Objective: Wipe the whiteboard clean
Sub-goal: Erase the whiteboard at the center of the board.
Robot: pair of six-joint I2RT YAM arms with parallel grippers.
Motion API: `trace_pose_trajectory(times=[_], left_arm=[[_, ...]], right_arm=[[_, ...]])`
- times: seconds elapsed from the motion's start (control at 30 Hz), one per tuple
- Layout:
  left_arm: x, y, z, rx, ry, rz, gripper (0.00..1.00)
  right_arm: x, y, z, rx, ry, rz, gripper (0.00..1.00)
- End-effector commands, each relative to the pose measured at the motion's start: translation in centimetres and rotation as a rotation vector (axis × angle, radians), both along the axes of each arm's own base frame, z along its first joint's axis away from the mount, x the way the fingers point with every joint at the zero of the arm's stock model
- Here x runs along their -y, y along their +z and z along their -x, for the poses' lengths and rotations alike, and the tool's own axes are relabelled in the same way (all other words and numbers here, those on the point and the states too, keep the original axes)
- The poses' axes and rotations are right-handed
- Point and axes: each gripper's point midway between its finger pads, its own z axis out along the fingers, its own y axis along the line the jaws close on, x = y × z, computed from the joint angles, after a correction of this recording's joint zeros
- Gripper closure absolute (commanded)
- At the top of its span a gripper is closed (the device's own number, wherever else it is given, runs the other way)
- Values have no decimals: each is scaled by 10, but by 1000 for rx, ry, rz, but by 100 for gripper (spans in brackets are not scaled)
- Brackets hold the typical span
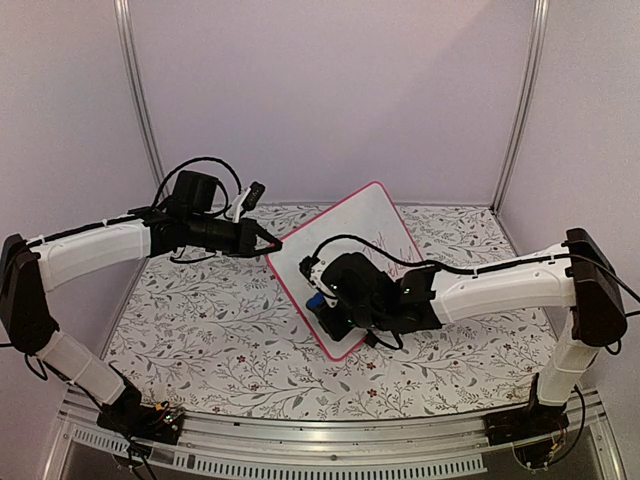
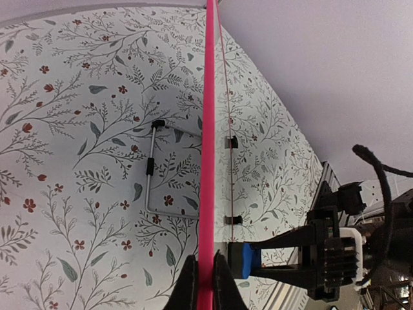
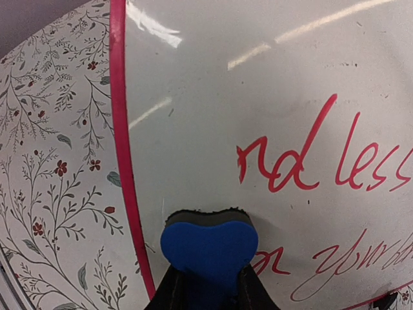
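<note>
Mid-table, over the floral tablecloth [image 1: 220,330], turned cornerwise with one corner toward the back wall: the whiteboard [image 1: 365,235]. Pinched by its pink frame at the left corner in the left gripper [image 2: 205,281], closed tight on that thin edge. And over on the white face, near the left rim, pressing in with a blue eraser [image 3: 208,240]! Clamped from both sides in the right gripper [image 3: 208,287], squeezed snug on the block. Touching the board right beside red handwriting [image 3: 303,161], cursive, two lines, unwiped. From the left wrist, edge-on to the board, with a bent wire stand [image 2: 151,168] against the cloth on one side and the eraser on the other.
</note>
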Motion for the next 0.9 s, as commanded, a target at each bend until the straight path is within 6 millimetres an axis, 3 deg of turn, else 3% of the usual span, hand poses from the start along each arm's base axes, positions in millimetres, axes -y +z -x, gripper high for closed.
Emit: trace_pose_trajectory(times=[0.0,0.57,0.87], left_arm=[[-1,2,-1,37,-13,2,100],[-1,5,0,43,-19,8,100],[-1,7,1,46,-21,11,100]], right_arm=[[13,-17,9,-48,-4,67,100],[-28,32,-18,79,20,10,100],[-39,57,-35,122,31,-21,100]])
